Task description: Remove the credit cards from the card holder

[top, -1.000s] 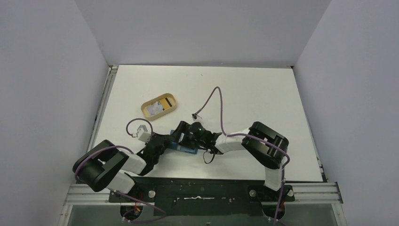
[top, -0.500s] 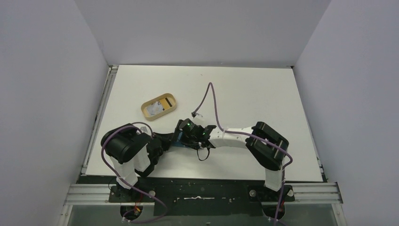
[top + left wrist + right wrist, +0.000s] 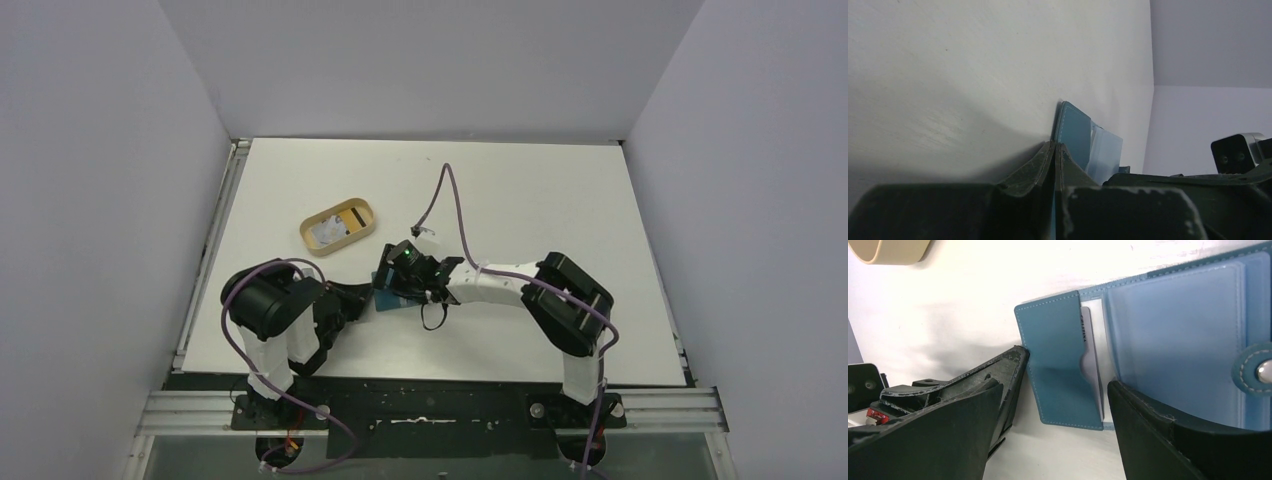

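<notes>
Top external view has both arms bent in toward the middle of the white table (image 3: 560, 190), meeting at the teal card holder (image 3: 398, 298). It lies open on the near half, not far from the oval tan tray (image 3: 306, 232) but not touching it. The tray's got a whitish card (image 3: 325, 233) and a yellowish card (image 3: 352, 215) lying in it

Left gripper (image 3: 1054, 146): jaws pressed fully together, tips right up against the edge of the card holder's outer flap, which tilts up off the table just past them. There's a thin teal sliver between the fingers, but I can't tell if it's actually pinching the flap or just butting against it

Right gripper (image 3: 1055, 390): jaws spread wide, nothing in them. They straddle the flap pocket, 1 finger right beside the left gripper, the other down over the light blue clear sleeves (image 3: 1173, 325)

1 grey-white card (image 3: 1092, 355) sits tucked in that flap pocket, only a strip and the thumb notch showing, some print along its edge. The snap tab (image 3: 1255, 371) is over at the far right of the right wrist view
</notes>
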You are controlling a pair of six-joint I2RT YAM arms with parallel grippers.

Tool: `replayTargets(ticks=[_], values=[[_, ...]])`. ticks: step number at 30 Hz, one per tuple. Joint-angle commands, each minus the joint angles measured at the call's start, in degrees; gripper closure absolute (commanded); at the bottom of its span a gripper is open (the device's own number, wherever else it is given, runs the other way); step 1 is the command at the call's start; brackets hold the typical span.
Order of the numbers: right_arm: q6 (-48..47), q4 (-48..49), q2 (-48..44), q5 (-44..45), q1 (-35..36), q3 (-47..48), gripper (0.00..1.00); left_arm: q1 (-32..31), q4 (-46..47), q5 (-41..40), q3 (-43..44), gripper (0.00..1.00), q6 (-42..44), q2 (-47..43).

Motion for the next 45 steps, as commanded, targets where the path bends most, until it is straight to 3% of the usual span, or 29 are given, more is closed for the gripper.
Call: replayTargets(ticks=[1, 4, 9, 19, 22, 29, 37, 40, 45], values=[[-4.47, 1.13, 2.52, 4.62, -1.47, -2.22, 0.19, 0.92, -16.78, 2.34, -2.98, 1.00, 3.82, 3.34], [-5.64, 5.50, 2.11, 3.60, -1.67, -3.77, 0.19, 1.21, -16.68, 2.70, -2.98, 1.00, 4.15, 3.46], [-7.09, 4.08, 4.46, 2.84, -1.53, -0.65, 0.19, 1.31, -16.52, 2.89, -2.98, 1.00, 4.16, 3.46], [-0.34, 6.33, 6.70, -3.16, 1.05, 1.46, 0.19, 1.31, -15.94, 3.30, -2.98, 1.00, 3.92, 3.34], [1.83, 14.12, 5.42, -7.75, 1.25, -0.26, 0.19, 1.31, -15.72, 3.33, -2.98, 1.00, 4.07, 3.34], [5.48, 42.38, 4.54, -21.73, 0.17, -6.12, 0.20, 1.31, -14.67, 3.33, -4.30, 1.00, 3.96, 3.45], [8.54, 64.87, 10.32, -27.00, 0.45, -9.12, 0.21, 1.31, -14.40, 3.24, -4.38, 1.00, 3.85, 3.41], [8.54, 67.84, 11.71, -27.20, 0.65, -9.71, 0.21, 1.33, -14.24, 3.23, -4.42, 1.00, 3.73, 3.43], [8.54, 59.53, 9.67, -28.15, 1.48, -8.27, 0.21, 1.40, -14.50, 3.06, -4.38, 1.00, 3.74, 3.45]])
